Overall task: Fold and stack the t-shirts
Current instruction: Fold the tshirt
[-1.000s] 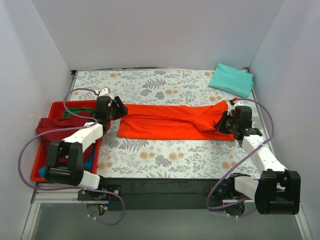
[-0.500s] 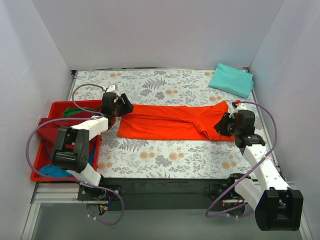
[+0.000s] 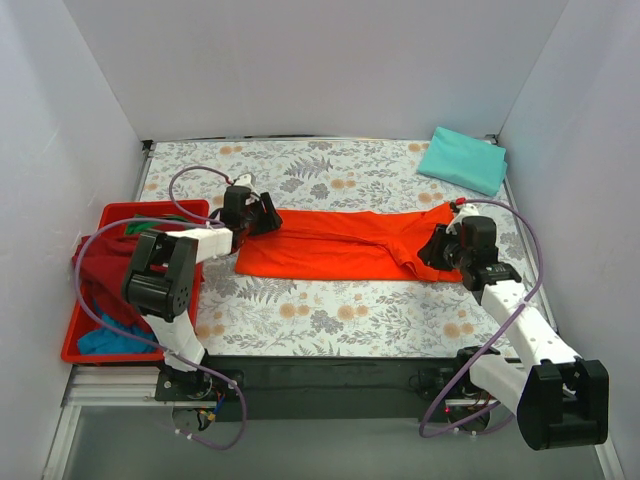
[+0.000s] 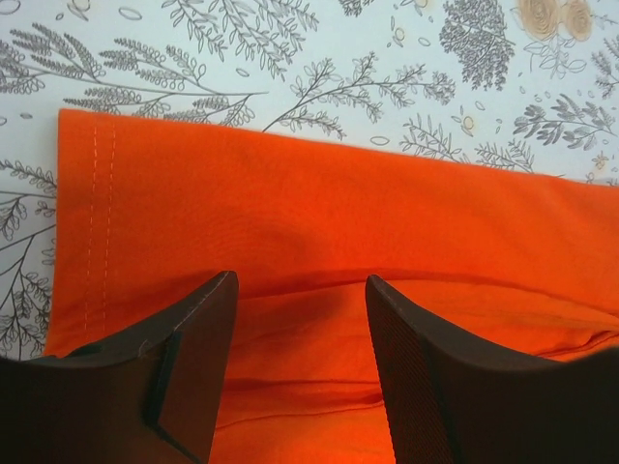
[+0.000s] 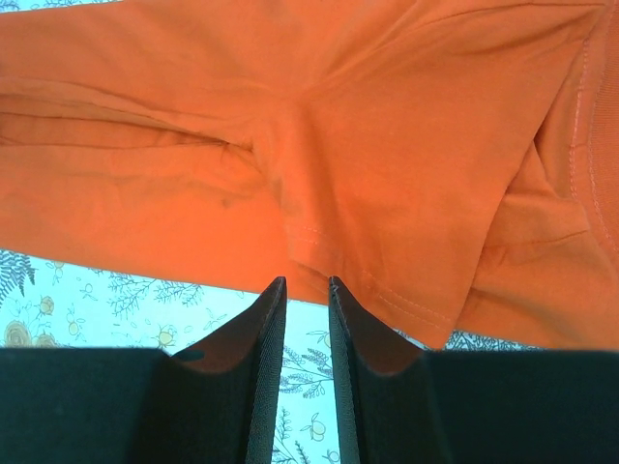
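The orange-red t-shirt (image 3: 340,245) lies as a long flat band across the flowered table. My left gripper (image 3: 268,215) hovers over its left end, near the stitched hem, open; in the left wrist view the shirt (image 4: 319,222) shows between the spread fingers of my left gripper (image 4: 300,280), which hold nothing. My right gripper (image 3: 435,248) sits at the shirt's right end. In the right wrist view my right gripper (image 5: 307,282) is open a narrow slit just short of the sleeve hem (image 5: 387,290), with only table between its fingers. A folded mint-teal t-shirt (image 3: 462,160) rests at the back right.
A red plastic tray (image 3: 120,207) stands at the left edge with a maroon shirt (image 3: 100,265), green cloth (image 3: 150,225) and blue cloth (image 3: 105,340) in it. White walls close in the table on three sides. Purple cables loop from both arms.
My right gripper went from shut to slightly open, letting go of the shirt's right end, and shifted a little left. The left gripper moved right, over the shirt's left end.
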You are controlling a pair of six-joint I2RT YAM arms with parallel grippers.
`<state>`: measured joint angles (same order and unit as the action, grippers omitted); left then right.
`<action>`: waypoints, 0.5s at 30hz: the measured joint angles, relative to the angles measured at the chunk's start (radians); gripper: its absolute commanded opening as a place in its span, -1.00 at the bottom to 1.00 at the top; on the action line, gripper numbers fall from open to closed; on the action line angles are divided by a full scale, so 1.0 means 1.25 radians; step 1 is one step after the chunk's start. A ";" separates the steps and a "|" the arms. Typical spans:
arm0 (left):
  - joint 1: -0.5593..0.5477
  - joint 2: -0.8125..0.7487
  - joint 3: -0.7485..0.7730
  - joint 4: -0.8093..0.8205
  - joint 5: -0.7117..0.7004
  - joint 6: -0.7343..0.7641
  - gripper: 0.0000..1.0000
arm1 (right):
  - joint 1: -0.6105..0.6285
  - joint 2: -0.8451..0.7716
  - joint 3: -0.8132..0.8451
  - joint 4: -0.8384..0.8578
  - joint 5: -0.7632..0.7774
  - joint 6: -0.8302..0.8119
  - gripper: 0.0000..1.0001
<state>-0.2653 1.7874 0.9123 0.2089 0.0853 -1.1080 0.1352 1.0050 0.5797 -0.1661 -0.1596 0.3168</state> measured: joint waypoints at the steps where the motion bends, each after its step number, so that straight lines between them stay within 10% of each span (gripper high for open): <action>1: -0.001 0.001 -0.002 -0.001 -0.001 0.000 0.08 | 0.001 0.003 0.000 0.004 0.000 0.000 -0.39; 15: -0.020 -0.073 -0.108 0.001 -0.016 -0.012 0.06 | 0.005 0.027 -0.007 0.043 -0.002 -0.005 -0.40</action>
<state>-0.2905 1.6966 0.7773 0.2104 0.0654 -1.1229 0.1421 1.0393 0.5705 -0.1127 -0.1627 0.3107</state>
